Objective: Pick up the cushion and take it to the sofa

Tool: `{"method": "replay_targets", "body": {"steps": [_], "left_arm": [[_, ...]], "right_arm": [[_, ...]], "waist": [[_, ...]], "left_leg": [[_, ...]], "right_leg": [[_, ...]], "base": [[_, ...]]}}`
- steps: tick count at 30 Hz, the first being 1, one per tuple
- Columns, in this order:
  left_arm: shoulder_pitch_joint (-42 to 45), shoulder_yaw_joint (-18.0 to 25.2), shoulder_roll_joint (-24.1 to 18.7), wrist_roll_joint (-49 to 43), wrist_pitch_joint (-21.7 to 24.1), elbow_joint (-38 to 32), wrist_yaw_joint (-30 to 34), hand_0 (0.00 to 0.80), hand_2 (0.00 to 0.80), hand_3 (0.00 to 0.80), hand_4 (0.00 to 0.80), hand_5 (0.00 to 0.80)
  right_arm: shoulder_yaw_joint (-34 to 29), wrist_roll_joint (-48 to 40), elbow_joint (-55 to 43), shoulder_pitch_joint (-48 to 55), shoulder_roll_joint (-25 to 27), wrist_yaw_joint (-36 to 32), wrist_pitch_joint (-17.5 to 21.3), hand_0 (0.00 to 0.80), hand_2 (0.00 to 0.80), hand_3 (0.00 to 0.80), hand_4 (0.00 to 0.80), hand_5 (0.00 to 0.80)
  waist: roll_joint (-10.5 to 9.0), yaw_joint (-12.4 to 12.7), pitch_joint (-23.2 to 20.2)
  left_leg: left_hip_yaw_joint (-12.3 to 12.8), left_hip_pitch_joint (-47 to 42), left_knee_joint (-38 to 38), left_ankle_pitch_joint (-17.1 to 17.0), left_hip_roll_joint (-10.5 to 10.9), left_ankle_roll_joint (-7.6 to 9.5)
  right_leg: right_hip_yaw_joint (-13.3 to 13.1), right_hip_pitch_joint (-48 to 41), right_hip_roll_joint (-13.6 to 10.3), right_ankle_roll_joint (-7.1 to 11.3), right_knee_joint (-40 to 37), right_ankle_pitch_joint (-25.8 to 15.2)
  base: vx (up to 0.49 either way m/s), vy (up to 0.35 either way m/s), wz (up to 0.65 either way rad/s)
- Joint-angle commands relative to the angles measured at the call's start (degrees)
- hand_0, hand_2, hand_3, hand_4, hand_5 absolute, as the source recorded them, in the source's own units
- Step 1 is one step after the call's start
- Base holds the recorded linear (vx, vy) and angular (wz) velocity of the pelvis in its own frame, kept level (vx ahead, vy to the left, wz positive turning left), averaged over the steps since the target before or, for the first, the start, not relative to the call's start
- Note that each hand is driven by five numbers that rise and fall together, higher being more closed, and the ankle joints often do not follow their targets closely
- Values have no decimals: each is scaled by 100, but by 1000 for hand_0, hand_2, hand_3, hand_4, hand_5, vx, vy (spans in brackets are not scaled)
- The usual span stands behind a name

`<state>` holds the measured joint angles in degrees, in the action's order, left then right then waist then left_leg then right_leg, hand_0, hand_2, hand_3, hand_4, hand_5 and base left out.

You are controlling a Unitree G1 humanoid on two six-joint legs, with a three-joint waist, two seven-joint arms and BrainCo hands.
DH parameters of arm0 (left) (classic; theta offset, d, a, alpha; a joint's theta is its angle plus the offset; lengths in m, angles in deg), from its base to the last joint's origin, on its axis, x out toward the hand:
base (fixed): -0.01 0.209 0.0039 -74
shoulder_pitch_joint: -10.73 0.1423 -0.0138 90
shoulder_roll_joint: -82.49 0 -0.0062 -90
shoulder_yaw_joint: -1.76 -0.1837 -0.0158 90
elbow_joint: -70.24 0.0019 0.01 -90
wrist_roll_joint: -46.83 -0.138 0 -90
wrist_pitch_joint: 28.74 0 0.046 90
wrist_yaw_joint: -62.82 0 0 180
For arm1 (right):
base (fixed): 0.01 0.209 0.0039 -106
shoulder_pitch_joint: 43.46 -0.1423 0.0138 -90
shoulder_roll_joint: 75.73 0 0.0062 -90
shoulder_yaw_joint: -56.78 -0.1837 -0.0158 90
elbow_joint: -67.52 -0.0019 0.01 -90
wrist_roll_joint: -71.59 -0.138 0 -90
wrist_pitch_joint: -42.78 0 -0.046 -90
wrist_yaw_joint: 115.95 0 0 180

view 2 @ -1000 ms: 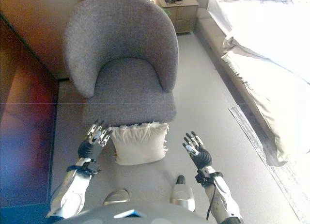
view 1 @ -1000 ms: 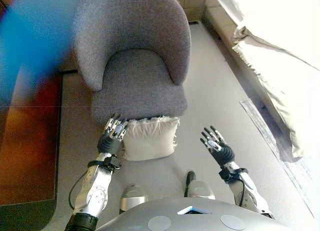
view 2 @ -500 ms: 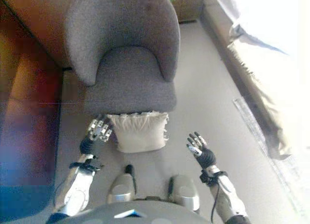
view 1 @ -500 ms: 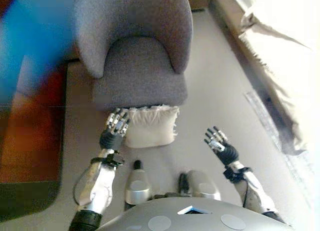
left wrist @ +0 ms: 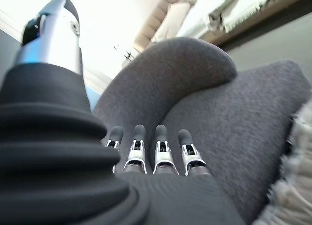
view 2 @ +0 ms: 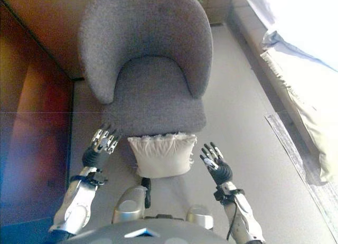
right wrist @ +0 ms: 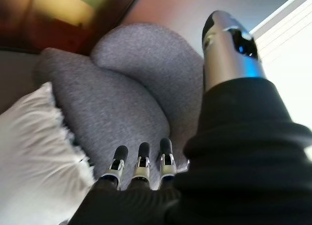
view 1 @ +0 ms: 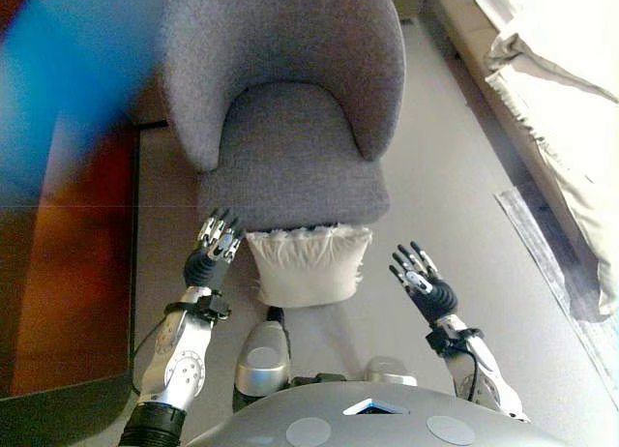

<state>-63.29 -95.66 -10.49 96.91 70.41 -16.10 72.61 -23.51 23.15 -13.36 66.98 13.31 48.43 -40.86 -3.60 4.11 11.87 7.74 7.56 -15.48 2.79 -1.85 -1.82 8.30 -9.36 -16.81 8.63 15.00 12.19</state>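
Grey floor (view 1: 426, 186) carries the cushion (view 1: 309, 263), which leans against the front of the armchair (view 1: 290, 118). Left robot hand (view 1: 215, 249) hangs just beside its left edge, fingers spread and holding nothing; right robot hand (view 1: 421, 281) is near its right edge, equally spread. Nothing is grasped yet: pickup and carrying remain.
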Motion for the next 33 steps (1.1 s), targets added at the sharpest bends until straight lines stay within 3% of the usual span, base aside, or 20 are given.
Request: {"method": "replay_targets", "body": {"steps": [1, 4, 5, 7, 9, 13, 17, 22, 27, 33], "left_arm": [[219, 12, -100, -420, 91, -545, 144, 0, 0, 0, 0, 0], [155, -9, -139, -475, 11, -588, -19, 0, 0, 0, 0, 0], [135, 4, -154, -498, -4, -582, -71, 0, 0, 0, 0, 0], [94, 29, -192, -583, 20, -552, -159, 0, 0, 0, 0, 0], [50, 18, -254, -643, 82, -501, -289, 0, 0, 0, 0, 0], [-187, -52, -349, -845, 194, -378, -454, 0, 0, 0, 0, 0], [-220, -68, -398, -1079, 127, -405, -523, 0, 0, 0, 0, 0], [-174, -122, -402, -1460, 119, -364, -702, 0, 0, 0, 0, 0], [-174, -39, -399, -1279, 72, -272, -693, 0, 0, 0, 0, 0], [-26, -17, -213, -806, -93, -434, -209, 0, 0, 0, 0, 0]], "right_arm": [[-149, -40, -261, 112, 51, -10, 317, 0, 0, 0, 0, 0], [-82, 12, -329, 164, 4, 47, 328, 0, 0, 0, 0, 0], [-56, 25, -304, 161, 4, 35, 335, 0, 0, 0, 0, 0], [7, 8, -254, 103, 14, 40, 352, 0, 0, 0, 0, 0], [58, -34, -143, 11, 28, -4, 393, 0, 0, 0, 0, 0], [174, -118, 62, -306, 42, -27, 450, 0, 0, 0, 0, 0], [224, -58, 77, -380, 50, -93, 415, 0, 0, 0, 0, 0], [186, 100, 68, -280, 133, -148, 268, 0, 0, 0, 0, 0], [283, 146, -4, -464, 318, -45, 228, 0, 0, 0, 0, 0], [246, 111, -79, -600, 393, -152, 195, 0, 0, 0, 0, 0]], "waist": [[36, 93, -460], [92, 27, -422], [59, 12, -373], [134, 10, -310], [94, -29, -207], [-180, -159, -14], [-302, -200, -10], [-314, -235, -226], [-228, -253, -336], [-109, -239, -471]], "left_leg": [[-222, 299, 664, -157, 129, 411], [-186, 47, 589, 65, 350, 609], [-196, -79, 552, 191, 417, 576], [-133, -174, 605, 97, 326, 540], [-94, -305, 606, 135, 265, 445], [-153, -433, 542, 432, 271, 315], [-226, -700, 738, 531, 203, 269], [-323, -890, 709, 607, 71, 193], [-270, -1201, 838, 525, -212, 56], [-254, -1431, 932, 430, -403, -145]], "right_leg": [[52, 79, -582, 91, 1186, -1671], [-153, 820, -737, 12, 2299, -2028], [-181, 936, -761, 28, 2344, -1875], [47, 1166, -579, -129, 1788, -1782], [171, 1362, -387, -95, 987, -1789], [80, 1745, -126, 236, -617, -2184], [36, 1794, -32, 394, -982, -2409], [63, 1428, 117, 378, -1119, -2057], [156, 1238, 249, 323, -1027, -1679], [347, 971, 435, 91, -1081, -1425]], "base": [[246, 294, 3], [213, 225, 5], [236, 91, -9], [162, -27, -14], [113, -163, -17], [107, -215, -15], [131, -172, 10], [136, -166, 23], [123, -120, 6], [51, -99, 22]]}}
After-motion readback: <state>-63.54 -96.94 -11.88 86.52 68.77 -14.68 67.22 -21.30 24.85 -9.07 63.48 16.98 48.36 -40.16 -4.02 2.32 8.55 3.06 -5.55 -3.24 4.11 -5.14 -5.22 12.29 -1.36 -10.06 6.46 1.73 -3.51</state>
